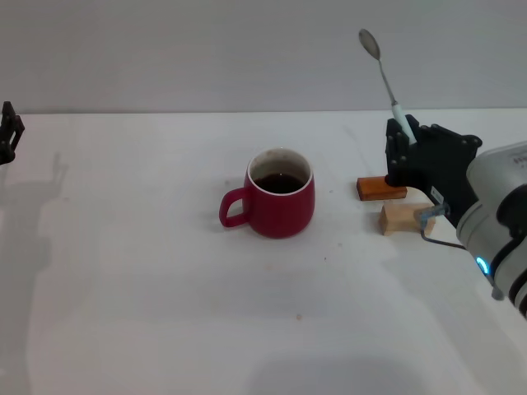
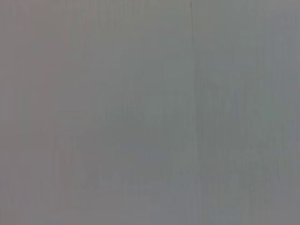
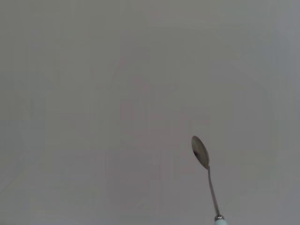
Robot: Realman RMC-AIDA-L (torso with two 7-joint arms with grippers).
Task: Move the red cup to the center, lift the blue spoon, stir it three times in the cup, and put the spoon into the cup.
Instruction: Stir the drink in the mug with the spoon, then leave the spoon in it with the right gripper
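**Spoon is lifted, bowl still points up**

Nearest to the head camera, at about 4 o'clock of the white table (image 1: pixel 148 329), is the right arm with its grey-white body; its black right gripper (image 1: pixel 405 141) is closed on the pale blue handle of the small blue spoon with grey metal bowl (image 1: pixel 380 72). Only the lower end of the handle sits between the jaws. From there the shaft rises up and tilts toward 11 o'clock, so the metal bowl stands high above the gripper and well clear of the table. The right wrist view shows this same bowl (image 3: pixel 200 151) on its thin shaft against a plain background.

Near the centre of the table stands the squat dark-red ceramic cup with white inner wall (image 1: pixel 280 202), dark liquid inside, its loop handle at 9 o'clock. It is at 9 o'clock from the gripper, apart from it. Just beside the gripper, lower, lie an orange-brown block (image 1: pixel 379 190) and a tan wooden block (image 1: pixel 401 219).

I judge the step in hand is bringing the spoon to the cup. To do it well, the wrist should turn the bowl downward first, then travel over the rim and descend inside the white wall without pushing the cup.

The left gripper (image 1: pixel 8 132) is parked at the far 9 o'clock edge.
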